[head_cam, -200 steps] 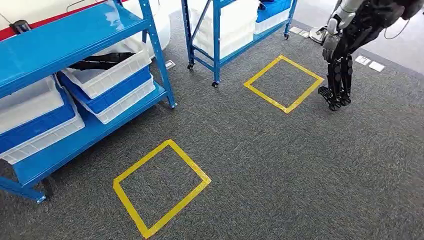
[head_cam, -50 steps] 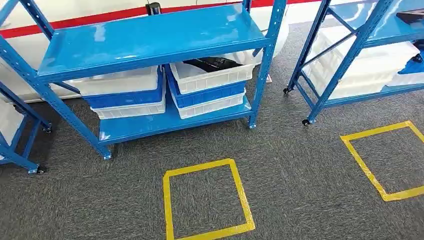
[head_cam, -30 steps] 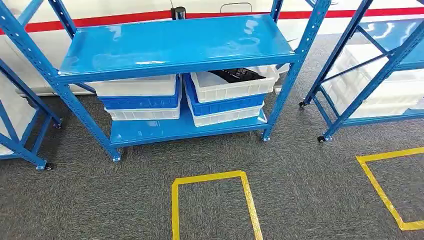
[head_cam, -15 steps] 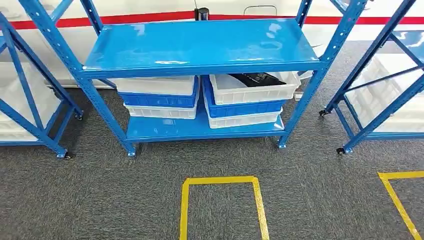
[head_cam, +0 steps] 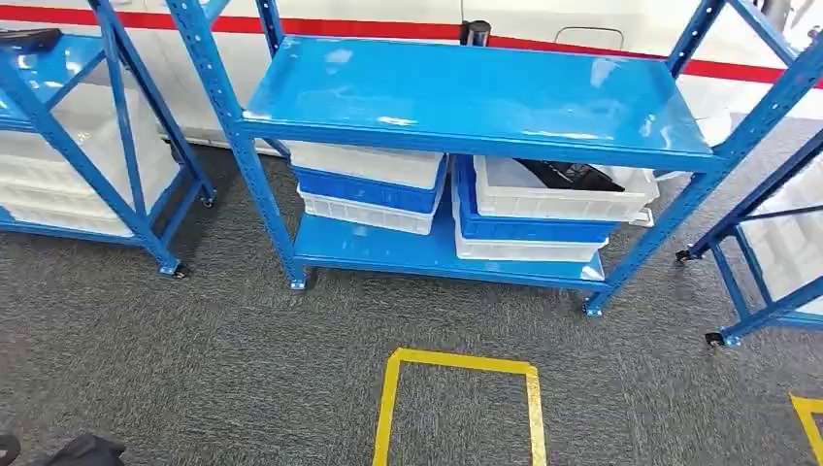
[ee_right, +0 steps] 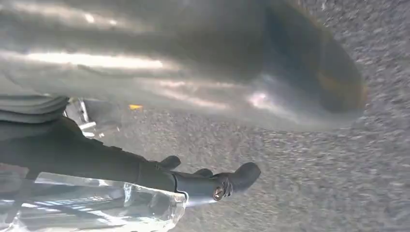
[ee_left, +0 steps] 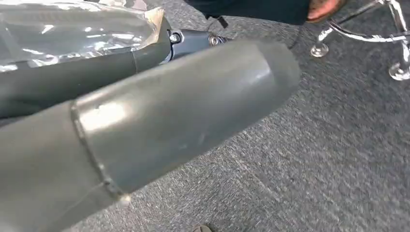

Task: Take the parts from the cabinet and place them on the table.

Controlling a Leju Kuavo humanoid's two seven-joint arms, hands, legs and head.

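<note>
The blue cabinet (head_cam: 466,92) stands straight ahead, its top shelf bare. On its low shelf sit two stacks of white and blue bins. Dark parts (head_cam: 573,176) lie in the top white bin (head_cam: 558,201) of the right stack. The left stack (head_cam: 369,184) shows no contents from here. My left hand (ee_left: 169,121) hangs above the carpet, thumb and dark fingers (ee_left: 72,82) stretched out with nothing in them. My right hand (ee_right: 183,87) also hangs over the carpet, blurred, its dark fingers (ee_right: 193,181) apart and holding nothing. Clear film lies along both hands' fingers.
A yellow taped square (head_cam: 461,413) marks the carpet in front of the cabinet. Another blue rack (head_cam: 68,146) with white bins stands to the left, and a third rack (head_cam: 767,252) at the right. Chrome chair legs (ee_left: 358,31) and a person's shoe (ee_left: 324,7) are behind my left hand.
The camera has turned and moved: the cabinet shifted from the left side to straight ahead, and the left rack came into view. The bins and parts have not moved.
</note>
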